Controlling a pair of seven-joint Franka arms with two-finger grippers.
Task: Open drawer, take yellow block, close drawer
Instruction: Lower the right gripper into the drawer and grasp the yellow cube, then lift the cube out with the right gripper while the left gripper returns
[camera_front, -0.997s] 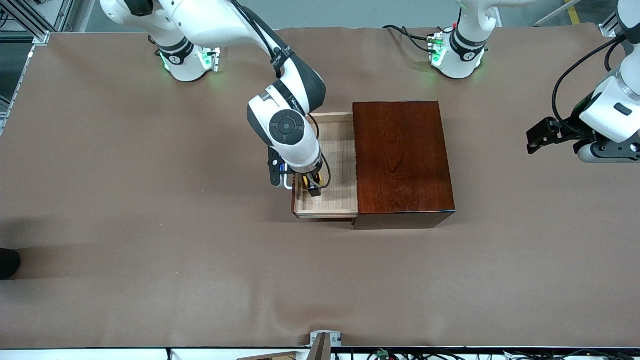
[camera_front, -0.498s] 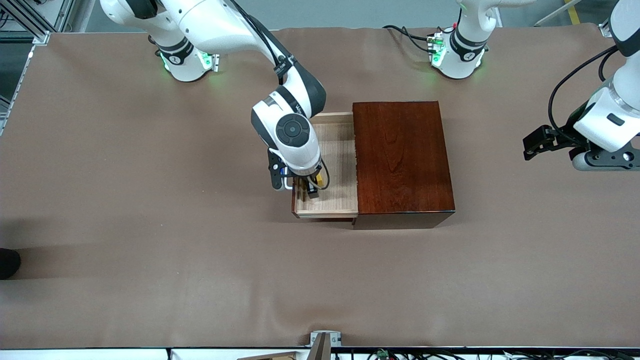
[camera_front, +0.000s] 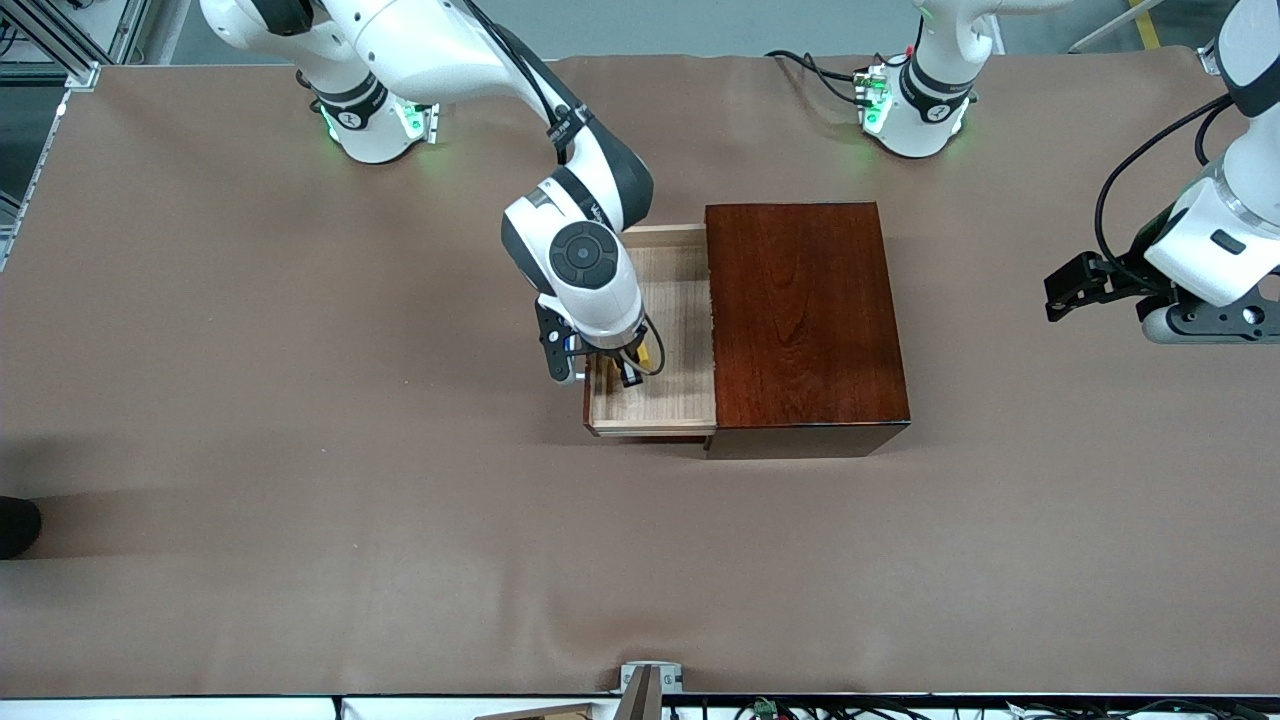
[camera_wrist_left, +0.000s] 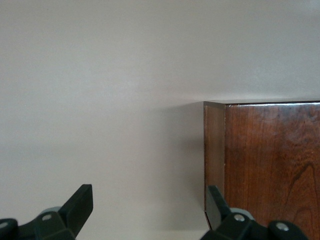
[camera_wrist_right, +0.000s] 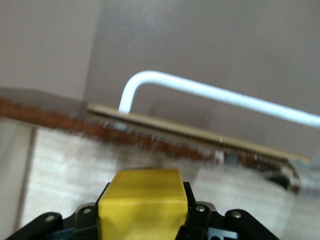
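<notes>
Yellow block (camera_wrist_right: 141, 205) sits pinched in the right gripper (camera_front: 622, 368), over the open drawer (camera_front: 668, 400) at the mahogany box's (camera_front: 805, 315) nine o'clock side. Left gripper (camera_wrist_left: 147, 212) waits, fingers spread, over the bench (camera_front: 300, 400) by the box's three o'clock side.

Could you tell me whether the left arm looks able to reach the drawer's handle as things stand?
Probably not easily. The left gripper waits open over bare table at its own end, and the wooden box lies between it and the handle. The right gripper, shut on the yellow block, hangs over the drawer.
</notes>
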